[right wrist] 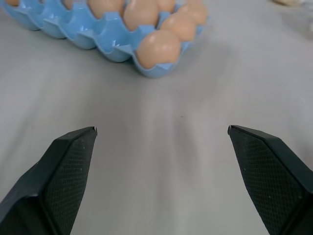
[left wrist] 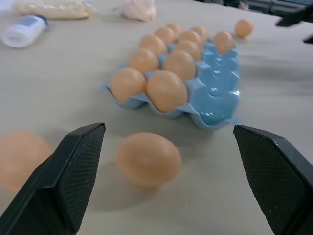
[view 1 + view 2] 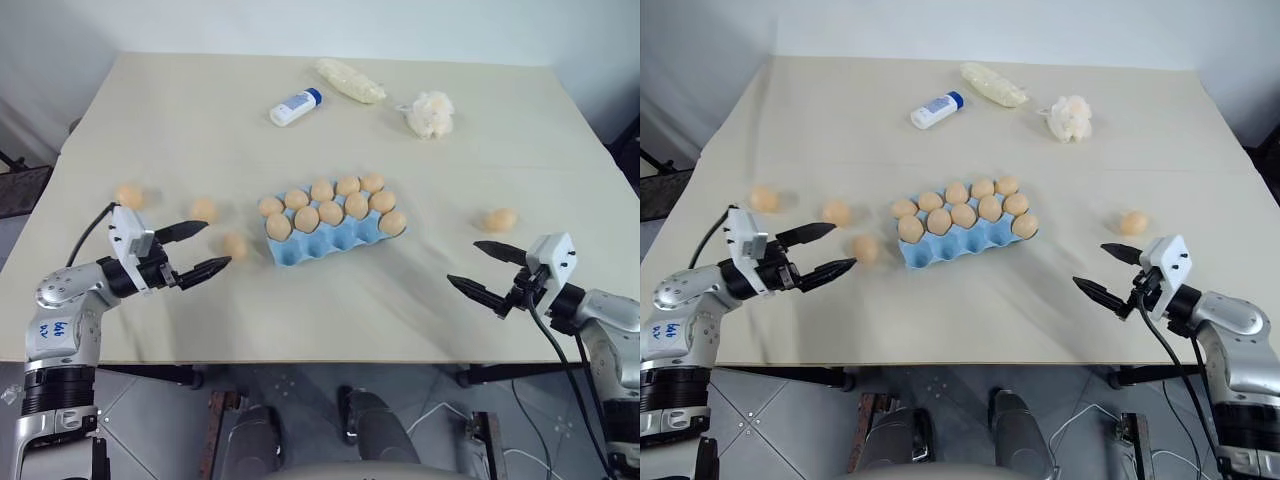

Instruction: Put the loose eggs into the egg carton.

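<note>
Table [image 3: 330, 320]: pale tan top carrying everything; both arms reach in over its near edge.
Egg carton [image 3: 325, 250]: light blue, lidless, near the middle of the table, lying slightly askew. Two rows look filled with about ten eggs; the near row of cups appears empty but for one egg at its right end.
Progress: by my reading most of the work is done, with four eggs left to place and empty cups on the carton's near side to take them.
Loose eggs, left [image 3: 233, 244]: three lie to the left of the carton. One sits just beside its near-left corner, one [image 3: 203, 208] a little farther left, and one [image 3: 129, 195] well apart toward the left edge.
Loose egg, right [image 3: 500, 219]: alone, well to the right of the carton, just beyond the right arm's fingers.
Left gripper [image 3: 193, 249]: held about level, pointing in toward the carton, jaws spread wide with nothing between them. The nearest egg lies just ahead of its fingertips, so this is likely the next pick.
Right gripper [image 3: 485, 267]: also about level, angled inward to the left, jaws wide apart and empty, over bare table near the front edge.
</note>
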Tool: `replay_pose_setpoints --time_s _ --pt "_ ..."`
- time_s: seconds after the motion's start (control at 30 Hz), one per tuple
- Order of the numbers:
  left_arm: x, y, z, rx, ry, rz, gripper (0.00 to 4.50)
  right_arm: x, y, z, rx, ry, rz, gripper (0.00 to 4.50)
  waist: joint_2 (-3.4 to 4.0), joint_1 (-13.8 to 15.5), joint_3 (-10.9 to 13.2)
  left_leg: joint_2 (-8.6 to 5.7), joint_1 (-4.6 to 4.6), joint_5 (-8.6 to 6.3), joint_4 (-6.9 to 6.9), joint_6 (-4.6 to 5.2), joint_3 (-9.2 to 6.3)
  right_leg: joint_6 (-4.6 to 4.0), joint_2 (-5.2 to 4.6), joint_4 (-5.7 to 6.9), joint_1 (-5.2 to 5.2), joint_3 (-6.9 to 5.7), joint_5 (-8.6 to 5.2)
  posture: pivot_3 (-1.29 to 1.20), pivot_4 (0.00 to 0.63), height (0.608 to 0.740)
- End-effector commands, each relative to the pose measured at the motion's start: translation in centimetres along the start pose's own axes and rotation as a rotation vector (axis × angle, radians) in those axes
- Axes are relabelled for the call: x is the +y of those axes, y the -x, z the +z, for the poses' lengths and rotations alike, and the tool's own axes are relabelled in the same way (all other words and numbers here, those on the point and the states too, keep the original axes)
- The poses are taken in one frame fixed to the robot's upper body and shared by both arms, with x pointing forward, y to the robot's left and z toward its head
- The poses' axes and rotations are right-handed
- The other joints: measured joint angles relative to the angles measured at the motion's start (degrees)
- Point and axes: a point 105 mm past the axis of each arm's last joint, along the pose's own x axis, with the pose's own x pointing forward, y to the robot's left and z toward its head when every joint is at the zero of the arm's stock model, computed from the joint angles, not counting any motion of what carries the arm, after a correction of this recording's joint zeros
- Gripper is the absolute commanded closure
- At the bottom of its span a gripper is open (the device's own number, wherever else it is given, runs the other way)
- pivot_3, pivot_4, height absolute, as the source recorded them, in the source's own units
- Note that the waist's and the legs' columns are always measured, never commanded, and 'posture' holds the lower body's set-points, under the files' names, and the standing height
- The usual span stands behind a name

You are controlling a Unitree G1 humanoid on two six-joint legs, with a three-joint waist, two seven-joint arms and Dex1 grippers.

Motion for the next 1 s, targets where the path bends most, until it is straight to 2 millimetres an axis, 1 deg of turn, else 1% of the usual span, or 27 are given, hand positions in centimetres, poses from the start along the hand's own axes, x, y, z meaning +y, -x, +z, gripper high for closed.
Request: replay_pose_setpoints --time_s 0.03,0.07,0.17,0.27,0.43,0.5,0.57,0.63,0.7,0.83,0.97,1.0 --pt "-0.7 -0.4 1.5 -0.046 -0.050 -0.089 0.02 -1.8 2.9 2.1 -0.050 0.029 -0.222 0.00 0.00 0.25 0.00 0.00 0.00 -0.01 -0.01 -0.01 -0.02 0.00 -0.01 -0.01 0.00 -0.02 0.00 0.00 0.150 0.740" --pt "-0.8 -0.6 1.5 -0.053 -0.051 -0.107 0.02 -2.4 3.6 2.3 -0.056 0.036 -0.301 0.00 0.00 0.44 0.00 0.00 0.00 -0.02 -0.01 -0.03 -0.03 -0.01 0.00 -0.01 0.00 -0.02 -0.01 0.00 0.150 0.740" --pt "-1.0 -1.0 1.7 -0.072 -0.046 -0.148 0.02 -3.2 5.4 3.1 -0.073 0.025 -0.423 0.00 0.00 0.47 0.00 -0.03 0.00 -0.07 0.03 -0.12 -0.01 -0.12 -0.02 -0.02 0.02 0.02 -0.07 0.00 0.150 0.740" --pt "-1.0 -1.5 1.8 -0.074 -0.048 -0.177 0.02 -3.0 7.0 3.3 -0.058 0.011 -0.466 0.00 0.01 0.19 -0.01 -0.11 0.02 -0.05 0.04 -0.10 0.01 -0.29 -0.06 -0.01 0.04 0.11 -0.16 0.00 0.150 0.740" --pt "-0.7 -2.1 2.1 -0.086 -0.057 -0.202 0.02 -3.5 9.5 3.1 -0.022 0.001 -0.557 0.00 0.01 -0.05 -0.01 -0.13 0.03 0.03 0.09 0.04 0.00 -0.27 -0.06 -0.01 0.09 0.09 -0.15 0.00 0.150 0.740" --pt "-0.8 -2.3 2.2 -0.092 -0.062 -0.212 0.02 -3.6 10.1 3.1 -0.013 -0.007 -0.586 0.00 0.01 -0.18 -0.01 -0.15 0.03 0.05 0.08 0.08 0.00 -0.24 -0.06 -0.01 0.09 0.12 -0.13 0.00 0.150 0.740" --pt "-1.0 -2.3 2.3 -0.097 -0.066 -0.219 0.02 -3.7 10.4 3.2 -0.006 -0.012 -0.597 0.00 0.01 -0.21 -0.01 -0.14 0.05 0.08 0.07 0.14 -0.01 -0.21 -0.05 -0.01 0.09 0.13 -0.12 0.00 0.150 0.740" --pt "-1.3 -2.5 2.4 -0.108 -0.069 -0.223 0.02 -3.8 9.9 3.4 -0.002 -0.019 -0.597 0.00 0.01 -0.22 -0.01 -0.14 0.05 0.09 0.07 0.15 -0.01 -0.20 -0.05 -0.01 0.09 0.12 -0.11 0.00 0.150 0.740" --pt "-1.5 -2.5 2.4 -0.113 -0.070 -0.227 0.02 -4.3 8.8 3.5 -0.009 -0.026 -0.593 0.00 0.01 -0.34 -0.01 -0.14 0.05 0.09 0.08 0.16 -0.01 -0.20 -0.05 -0.01 0.09 0.13 -0.11 0.00 0.150 0.740" --pt "-1.7 -2.7 2.6 -0.125 -0.073 -0.228 0.02 -6.9 6.3 3.4 -0.056 -0.060 -0.653 0.00 0.02 -0.76 0.00 -0.17 0.11 0.15 0.13 0.25 -0.02 -0.25 -0.06 -0.01 0.10 0.34 -0.10 0.00 0.150 0.740" --pt "-1.8 -2.8 2.8 -0.129 -0.077 -0.231 0.02 -8.3 3.9 2.6 -0.056 -0.105 -0.654 0.00 0.02 -0.68 0.00 -0.23 0.11 0.22 0.11 0.35 0.00 -0.27 -0.10 -0.01 0.10 0.34 -0.10 0.00 0.150 0.740" --pt "-1.8 -2.8 2.8 -0.131 -0.078 -0.229 0.02 -8.7 3.1 2.4 -0.060 -0.122 -0.651 0.00 0.03 -0.64 0.00 -0.23 0.08 0.22 0.11 0.35 0.01 -0.27 -0.10 -0.01 0.10 0.31 -0.10 0.00 0.150 0.740"
